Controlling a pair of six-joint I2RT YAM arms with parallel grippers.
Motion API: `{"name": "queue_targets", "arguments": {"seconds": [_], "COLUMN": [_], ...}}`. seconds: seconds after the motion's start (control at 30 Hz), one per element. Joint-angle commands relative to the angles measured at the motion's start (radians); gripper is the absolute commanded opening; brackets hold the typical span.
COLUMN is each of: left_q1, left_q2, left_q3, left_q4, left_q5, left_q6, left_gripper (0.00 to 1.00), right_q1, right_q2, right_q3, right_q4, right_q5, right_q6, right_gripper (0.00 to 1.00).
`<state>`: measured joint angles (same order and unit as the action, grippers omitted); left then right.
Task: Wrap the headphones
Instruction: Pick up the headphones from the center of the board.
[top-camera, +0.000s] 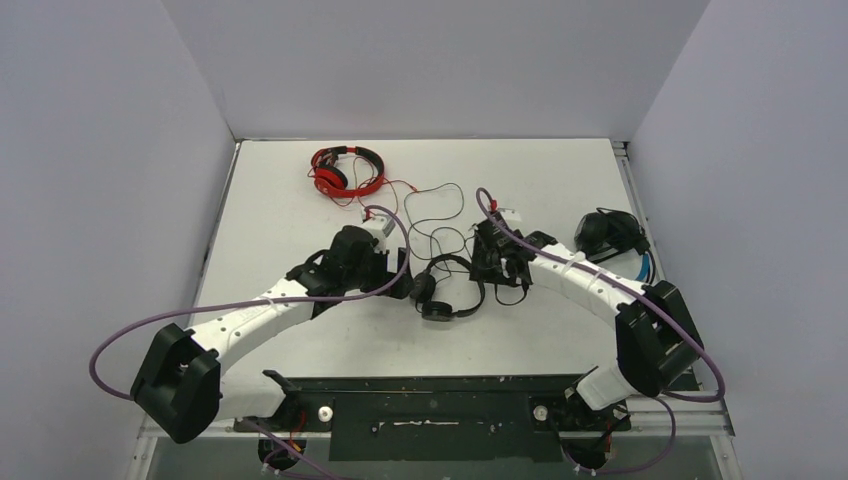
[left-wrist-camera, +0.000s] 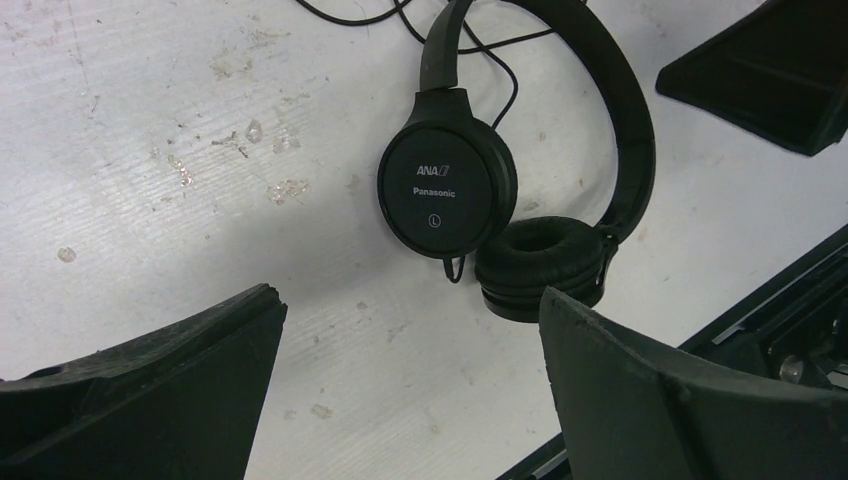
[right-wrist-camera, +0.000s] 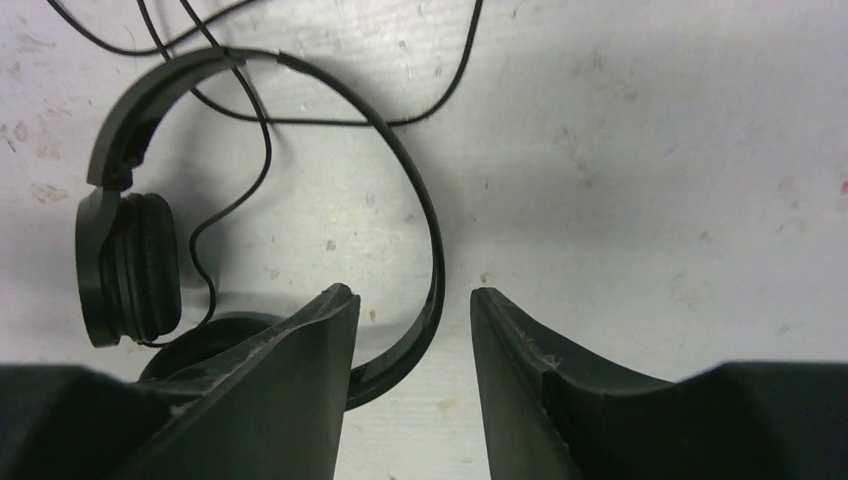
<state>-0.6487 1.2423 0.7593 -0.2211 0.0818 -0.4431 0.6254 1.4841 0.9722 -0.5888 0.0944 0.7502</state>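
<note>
The all-black headphones (top-camera: 447, 288) lie flat on the white table (top-camera: 280, 190) between my two grippers, their thin cable (top-camera: 440, 215) looping away behind them. My right gripper (right-wrist-camera: 412, 295) is open and straddles their headband (right-wrist-camera: 425, 220), which runs close to the left finger without being clamped. My left gripper (left-wrist-camera: 410, 320) stands wide open with only bare table between its fingers, just short of the earcups (left-wrist-camera: 445, 180). The red headphones (top-camera: 345, 172) with a red cord sit at the back. The black pair with a blue headband (top-camera: 612, 235) lies at the right edge.
The black cable (right-wrist-camera: 330, 122) trails in loose loops over the middle of the table and crosses under the headband. A black rail (top-camera: 430, 385) runs along the near edge by the arm bases. White walls close the table in on three sides.
</note>
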Motion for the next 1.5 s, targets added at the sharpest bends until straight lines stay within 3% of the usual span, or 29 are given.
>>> {"name": "queue_targets", "arguments": {"seconds": [0.0, 0.33, 0.83, 1.03, 1.27, 1.47], "left_q1": [-0.013, -0.052, -0.059, -0.06, -0.05, 0.011], "left_q2": [0.037, 0.161, 0.303, 0.337, 0.37, 0.358], "left_q3": [0.064, 0.103, 0.17, 0.183, 0.172, 0.128], "left_q4": [0.082, 0.118, 0.143, 0.14, 0.166, 0.236], "left_q5": [-0.018, 0.006, 0.03, 0.04, 0.088, 0.192], "left_q6": [0.07, 0.122, 0.117, 0.109, 0.072, 0.023], "left_gripper": [0.97, 0.96, 0.91, 0.9, 0.73, 0.52], "right_q1": [-0.051, -0.097, -0.115, -0.115, -0.115, -0.115], "right_q2": [0.043, 0.145, 0.245, 0.237, 0.205, 0.185], "right_q3": [0.069, 0.089, 0.072, 0.05, 0.042, 0.037], "right_q4": [0.034, 0.135, 0.215, 0.237, 0.236, 0.232], "right_q5": [-0.032, -0.119, -0.212, -0.225, -0.219, -0.216], "right_q6": [-0.182, -0.343, -0.365, -0.354, -0.342, -0.343], "right_gripper": [0.47, 0.5, 0.46, 0.27, 0.08, 0.06]}}
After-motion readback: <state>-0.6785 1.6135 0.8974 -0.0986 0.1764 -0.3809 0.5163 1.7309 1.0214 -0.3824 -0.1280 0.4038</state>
